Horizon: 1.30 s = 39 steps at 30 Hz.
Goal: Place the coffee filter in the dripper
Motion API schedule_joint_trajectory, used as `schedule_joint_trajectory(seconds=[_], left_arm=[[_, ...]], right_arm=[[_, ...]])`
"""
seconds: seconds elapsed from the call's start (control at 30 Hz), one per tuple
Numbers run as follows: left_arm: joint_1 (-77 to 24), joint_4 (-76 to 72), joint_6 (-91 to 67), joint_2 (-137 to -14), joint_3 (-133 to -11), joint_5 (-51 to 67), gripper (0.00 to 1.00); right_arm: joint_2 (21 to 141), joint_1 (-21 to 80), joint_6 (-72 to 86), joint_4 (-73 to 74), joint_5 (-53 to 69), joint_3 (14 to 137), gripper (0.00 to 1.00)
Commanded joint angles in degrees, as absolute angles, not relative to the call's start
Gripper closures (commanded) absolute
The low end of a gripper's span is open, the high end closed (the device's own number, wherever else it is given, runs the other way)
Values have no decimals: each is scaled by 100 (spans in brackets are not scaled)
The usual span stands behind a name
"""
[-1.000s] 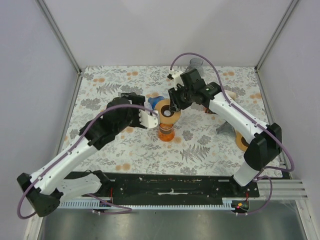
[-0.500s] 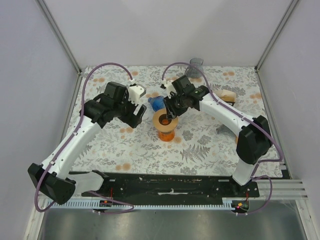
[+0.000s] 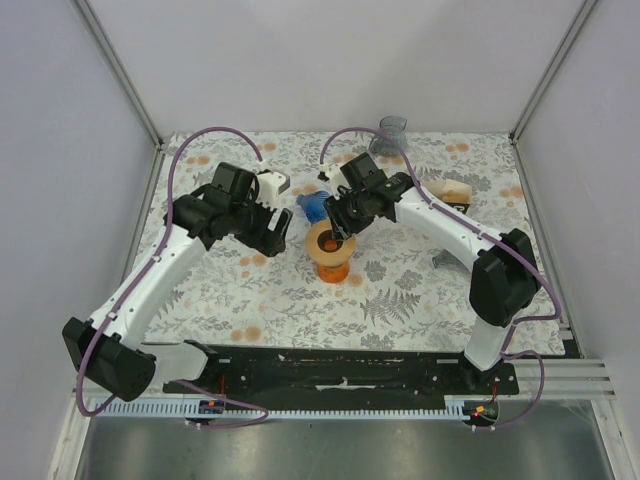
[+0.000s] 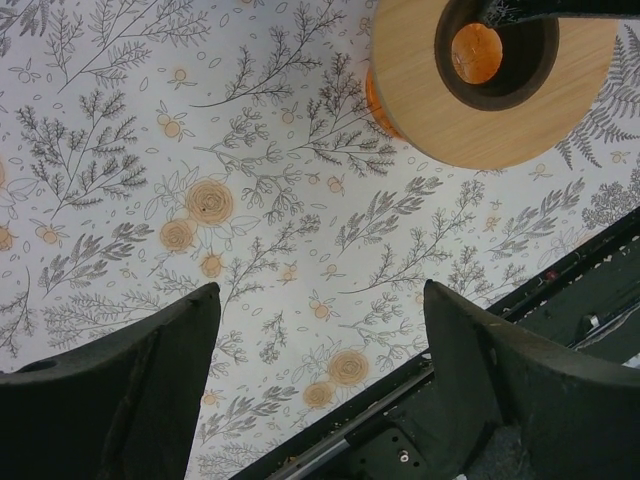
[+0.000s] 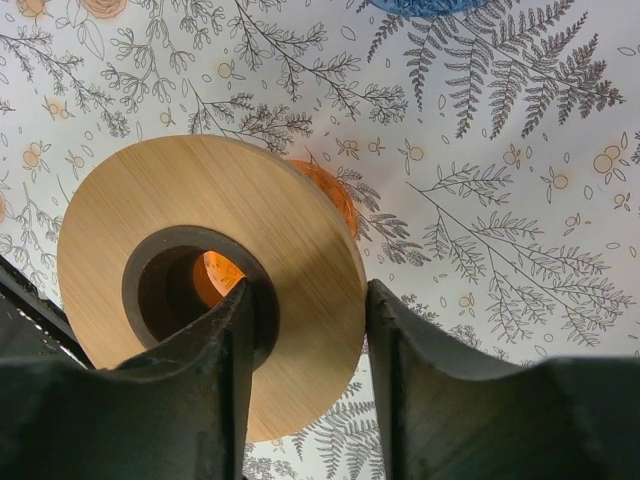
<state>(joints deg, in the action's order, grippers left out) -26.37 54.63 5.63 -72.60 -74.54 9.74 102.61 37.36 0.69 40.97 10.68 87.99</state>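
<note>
Floral table (image 3: 400, 290), bent left arm's fingers (image 4: 180, 340) spread, right arm's fingers (image 5: 225, 350) clasping dripper (image 5: 290, 230) rim

Under the black left gripper (image 4: 320, 295), the tablecloth (image 4: 250, 200) is showing grey ferns and orange blossoms on white. Between the black fingers of the right gripper (image 5: 305, 300), the dripper (image 5: 290, 240) is showing pale wood grain, a dark collar and glowing orange inside. Beyond those fingertips, something blue (image 5: 430, 6) is peeking in.

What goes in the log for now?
left fingers open, empty | right fingers astride wooden ring rim, grip unclear | orange cup under ring
</note>
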Motion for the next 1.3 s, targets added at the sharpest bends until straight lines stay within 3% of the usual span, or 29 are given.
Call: schedule_joint_trajectory(seconds=[0.0,0.3,0.53,0.77,1.0,1.27], left_arm=[[-2619,5555,395,-7330,-7761,1169,13],[-2619,5607,457,-7365,-7945,1187,13],[-2602,5678,448,-7400,-8217,1152,13],[-2593,5985,211,-7822,-8868,466,16],[-2584,5643,167,-7726,-8798,562,17],[-2584,5326,185,-7585,-8376,589,19]], right_arm=[[10230,3753,-167,4157,1081,8938,48],[9906,3762,-220,4236,1274,9176,23],[9020,3333,-106,4210,739,9027,3],[7535,2138,877,3736,-360,7544,2],[6329,679,1590,2902,-177,5627,2],[6266,-632,1890,2093,569,4527,3]])
